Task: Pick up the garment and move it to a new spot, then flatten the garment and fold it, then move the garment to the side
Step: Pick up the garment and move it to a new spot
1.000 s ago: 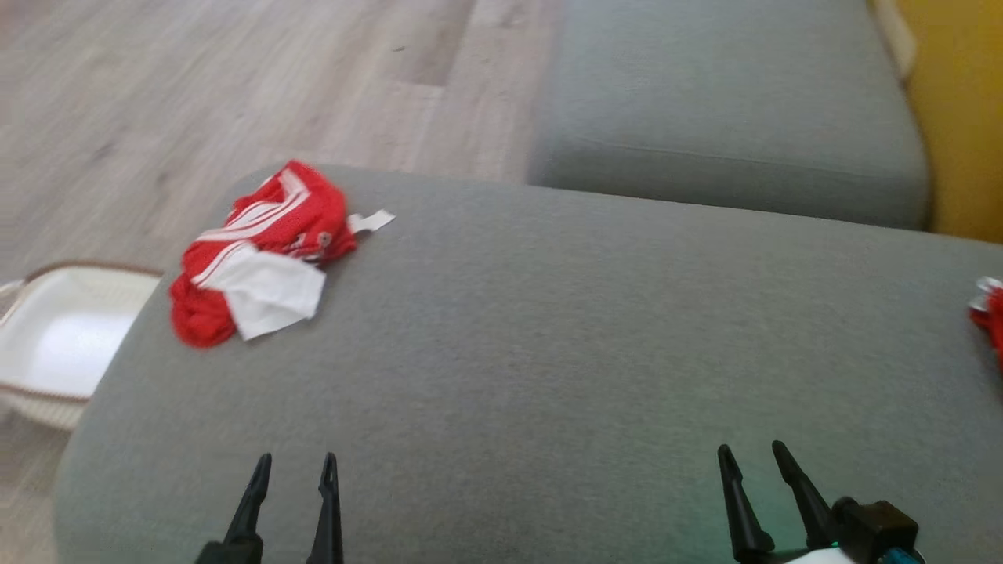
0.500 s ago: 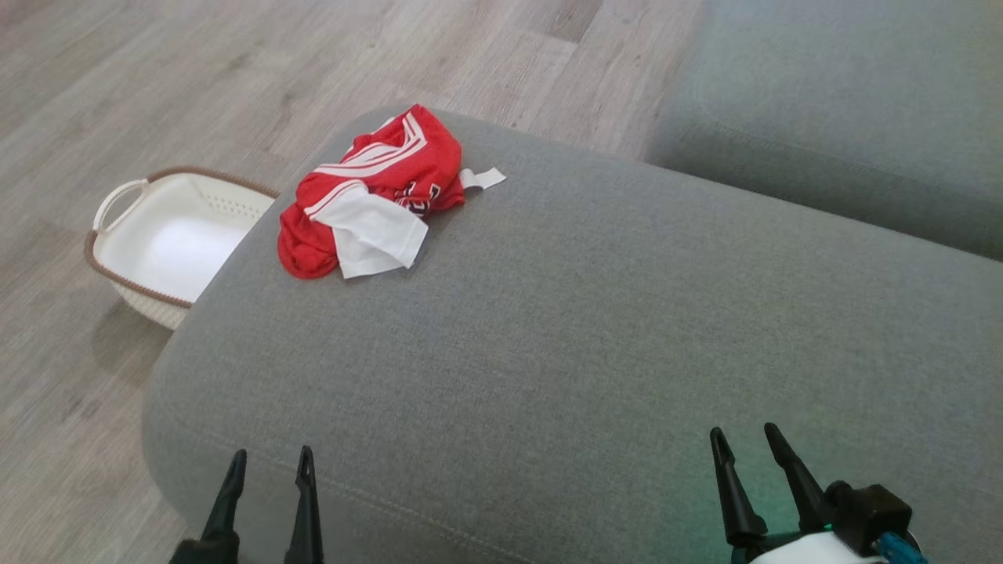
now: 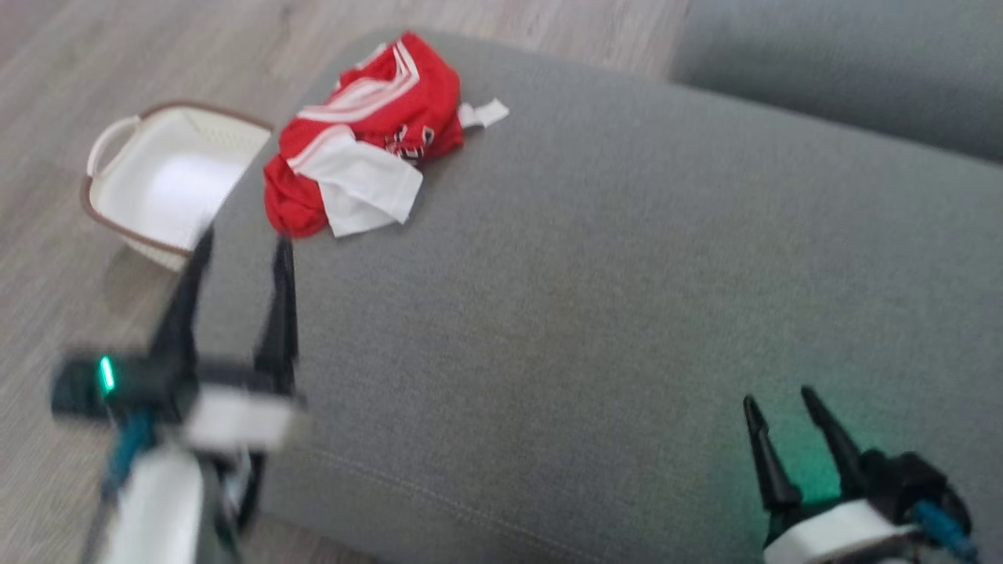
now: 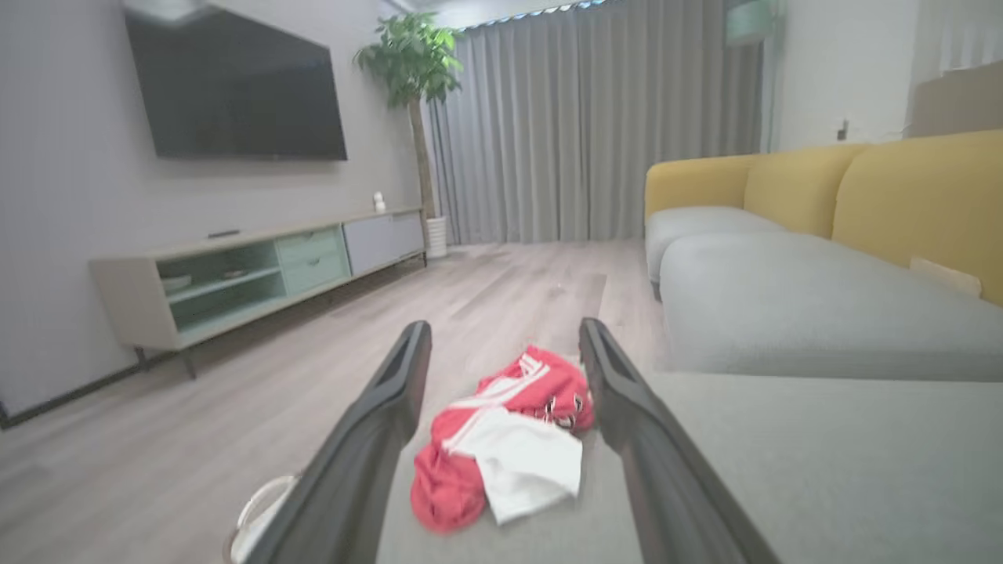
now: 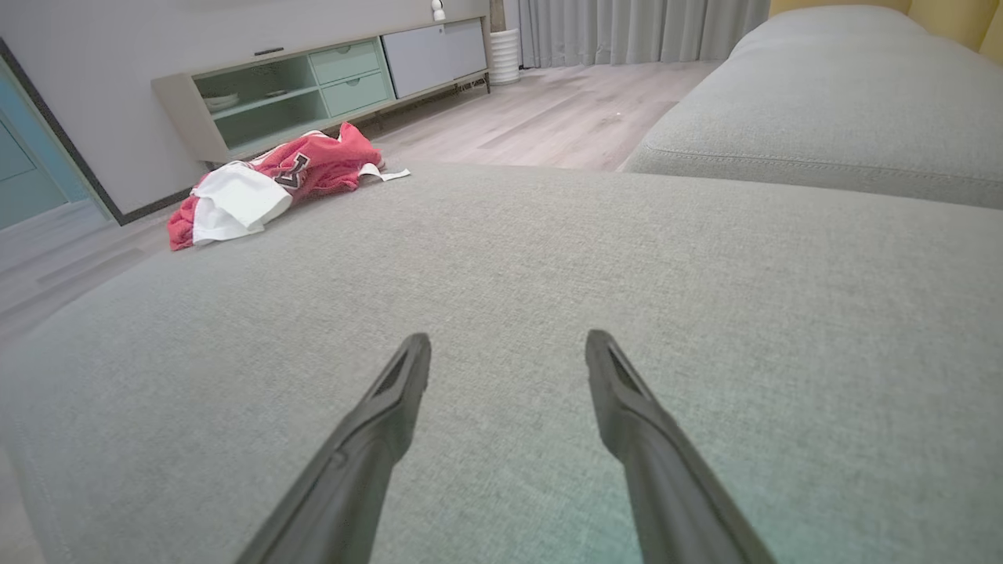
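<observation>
A crumpled red and white garment [image 3: 360,141] lies near the far left corner of the grey sofa cushion [image 3: 595,298]. My left gripper [image 3: 241,239] is open and hovers just short of it, fingers pointing at it, nothing between them. In the left wrist view the garment [image 4: 505,442] lies ahead between the spread fingers of my left gripper [image 4: 505,333]. My right gripper [image 3: 780,399] is open and empty above the cushion's near right part. In the right wrist view, my right gripper [image 5: 509,341] points across the cushion and the garment [image 5: 266,184] sits far off at the upper left.
A white basket with a brown rim [image 3: 161,184] stands on the wooden floor [image 3: 70,63] just left of the cushion. A second grey cushion [image 3: 846,70] lies beyond at the upper right. A TV console [image 4: 258,270] stands along the far wall, and yellow sofa backs [image 4: 901,196] rise at the right.
The head camera has swung left and down. My left arm has risen and reached forward toward the garment, blurred with motion. The right gripper has moved a little, both still open.
</observation>
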`<state>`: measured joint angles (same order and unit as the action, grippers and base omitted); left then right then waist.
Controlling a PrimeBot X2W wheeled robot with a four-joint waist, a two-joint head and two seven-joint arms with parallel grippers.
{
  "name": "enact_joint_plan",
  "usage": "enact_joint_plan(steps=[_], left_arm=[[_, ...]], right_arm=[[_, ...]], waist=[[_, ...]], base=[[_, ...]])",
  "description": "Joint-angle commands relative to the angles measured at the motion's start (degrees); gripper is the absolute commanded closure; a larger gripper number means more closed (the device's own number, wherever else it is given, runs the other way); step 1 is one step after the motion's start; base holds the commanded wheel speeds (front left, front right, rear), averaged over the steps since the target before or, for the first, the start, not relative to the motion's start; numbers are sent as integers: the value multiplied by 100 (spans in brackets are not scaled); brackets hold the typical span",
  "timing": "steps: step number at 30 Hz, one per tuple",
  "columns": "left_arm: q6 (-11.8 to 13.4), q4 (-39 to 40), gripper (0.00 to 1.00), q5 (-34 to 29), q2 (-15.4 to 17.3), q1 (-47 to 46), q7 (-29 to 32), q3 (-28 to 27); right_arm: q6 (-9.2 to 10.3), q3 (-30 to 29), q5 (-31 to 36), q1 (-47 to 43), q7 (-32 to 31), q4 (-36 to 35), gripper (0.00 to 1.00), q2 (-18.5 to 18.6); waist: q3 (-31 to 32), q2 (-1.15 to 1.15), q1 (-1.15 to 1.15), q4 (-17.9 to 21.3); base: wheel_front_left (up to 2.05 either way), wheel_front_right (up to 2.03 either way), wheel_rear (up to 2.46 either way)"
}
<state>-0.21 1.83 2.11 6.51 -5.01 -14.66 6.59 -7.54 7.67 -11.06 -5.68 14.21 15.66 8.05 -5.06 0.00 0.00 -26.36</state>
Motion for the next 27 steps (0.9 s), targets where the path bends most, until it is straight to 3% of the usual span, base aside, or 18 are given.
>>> enact_joint_plan(steps=[1, 8, 14, 15, 20, 27], left_arm=[[-65, 28, 0, 24, 183, -502, -34, -260], [-576, -1686, 0, 319, 757, -3107, 15, -312], [-691, -3729, 0, 606, 1160, -4821, 65, -293], [-706, -4371, 0, 729, 1212, -5213, 98, -263], [-724, -5683, 0, 1316, 1254, -5801, 615, 89], [-726, -6539, 0, 1891, 1426, -6145, 978, 686]], right_arm=[[5, 112, 41, 276, 79, -200, 0, 167], [5, 198, 69, 638, 79, -319, 0, 683], [5, 137, 62, 934, 79, -527, 0, 1075], [5, 126, 28, 948, 79, -606, 0, 1137], [5, 30, 24, 921, 79, -818, 0, 1315], [5, -182, 65, 821, 58, -1158, 0, 1416]], waist=[[-331, 0, 0, 39], [-1141, 0, 0, 260], [-1786, 0, 0, 634], [-1960, 0, 0, 760], [-2317, 0, 0, 1049], [-2818, 0, 0, 1223]], base=[[0, 0, 0], [0, 0, 0], [0, 0, 0], [0, 0, 0], [0, 0, 0], [0, 0, 0]])
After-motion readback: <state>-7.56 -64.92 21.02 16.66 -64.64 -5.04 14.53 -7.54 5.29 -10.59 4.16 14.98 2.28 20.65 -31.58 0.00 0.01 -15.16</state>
